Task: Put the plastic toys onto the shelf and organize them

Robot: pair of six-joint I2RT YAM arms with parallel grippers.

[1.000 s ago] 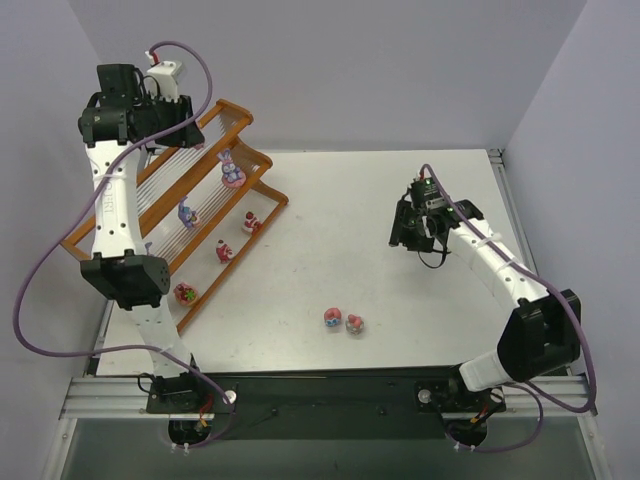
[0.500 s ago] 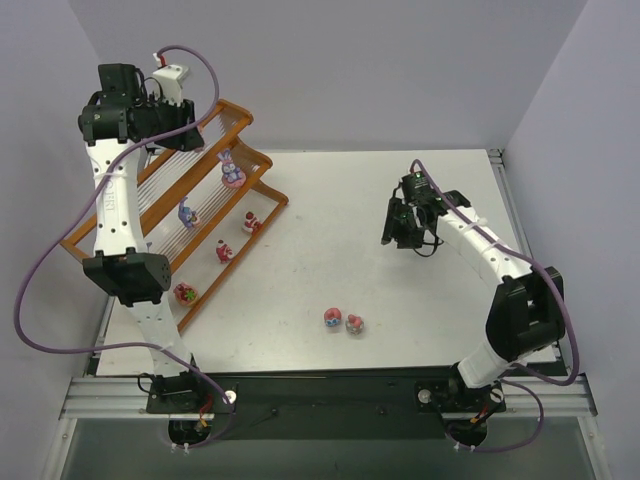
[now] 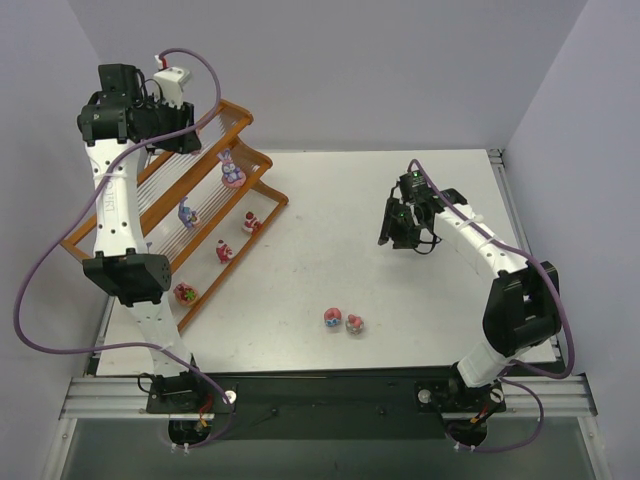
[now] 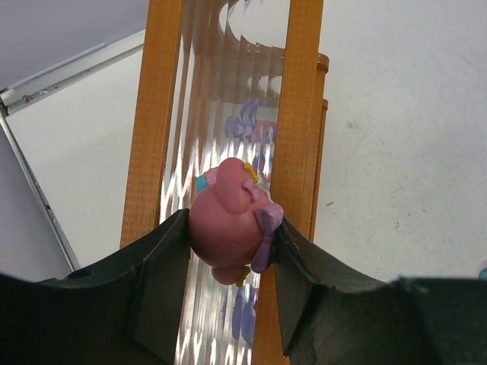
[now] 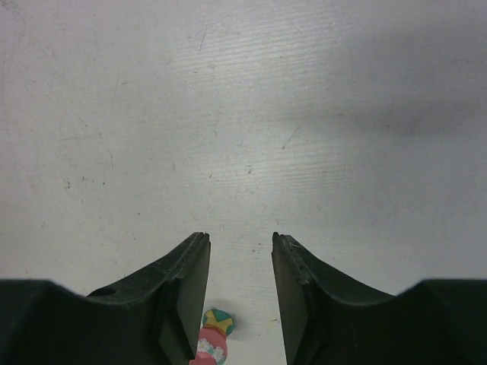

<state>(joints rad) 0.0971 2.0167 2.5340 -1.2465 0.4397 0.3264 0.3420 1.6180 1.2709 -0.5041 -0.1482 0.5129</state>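
Observation:
The shelf (image 3: 262, 158) stands at the table's far left. Several plastic toys sit on its tiers, among them a purple-eared one (image 3: 232, 170), a blue one (image 3: 187, 213) and a red one (image 3: 225, 252). Just over the top tier, my left gripper (image 3: 168, 128) is shut on a pink toy with a purple bow (image 4: 227, 222), which hangs above the pale rods between two wooden rails (image 4: 300, 99). My right gripper (image 5: 240, 247) is open well above the table at centre right (image 3: 400, 236). A small pink toy with a green and yellow cap (image 5: 214, 338) lies well away from it, toward the table's front.
The small pink toy and another one lie side by side on the white table (image 3: 330, 210) near its front middle. A red and green toy (image 3: 184, 293) sits at the near end of the shelf's lowest tier. Grey walls close the table in on three sides.
The right arm has swung a little to the left and away, and its jaws have narrowed slightly. The left arm has barely moved and still holds the pink toy.

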